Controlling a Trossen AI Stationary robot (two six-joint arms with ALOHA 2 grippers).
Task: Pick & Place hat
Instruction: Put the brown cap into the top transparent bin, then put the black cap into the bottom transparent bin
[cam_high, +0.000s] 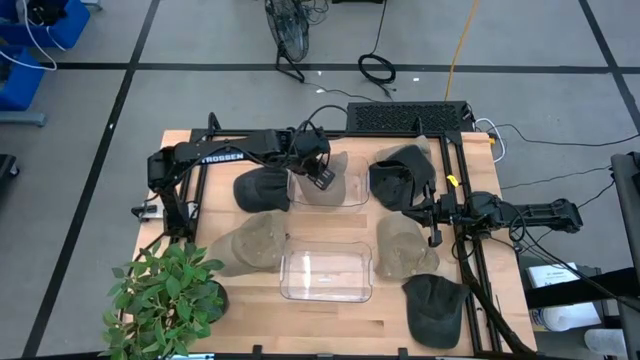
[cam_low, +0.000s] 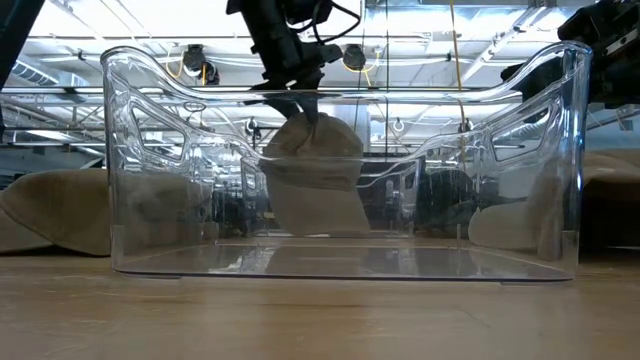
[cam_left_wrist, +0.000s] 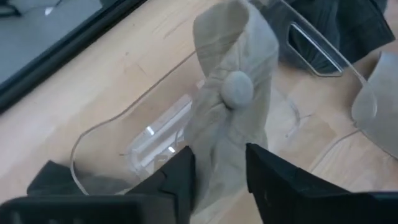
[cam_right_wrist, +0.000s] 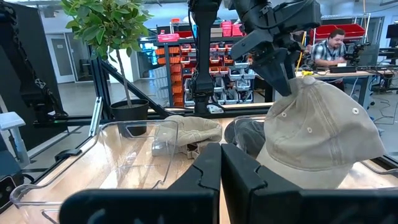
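A: Two clear plastic bins sit on the wooden table (cam_high: 390, 318), and the one that matters is the far clear plastic bin (cam_high: 327, 187) at the table's middle. The left gripper (cam_high: 322, 172) hangs just above it with the beige fabric cap (cam_left_wrist: 230, 106) between its fingers (cam_left_wrist: 180, 180).

B: Is the cap gripped or loose?

A: The fingers stand partly apart beside the cloth. I judge it is being let go, with the cap's lower part inside the bin walls.

B: What makes the step go well?

A: Spread the fingers fully before lifting, then rise straight up so no cloth drags over the rim. The cap hangs folded, so it may snag.

B: The other arm?

A: The right gripper (cam_high: 434, 213) waits at the right side, fingers pressed together, holding nothing, near the dark caps.
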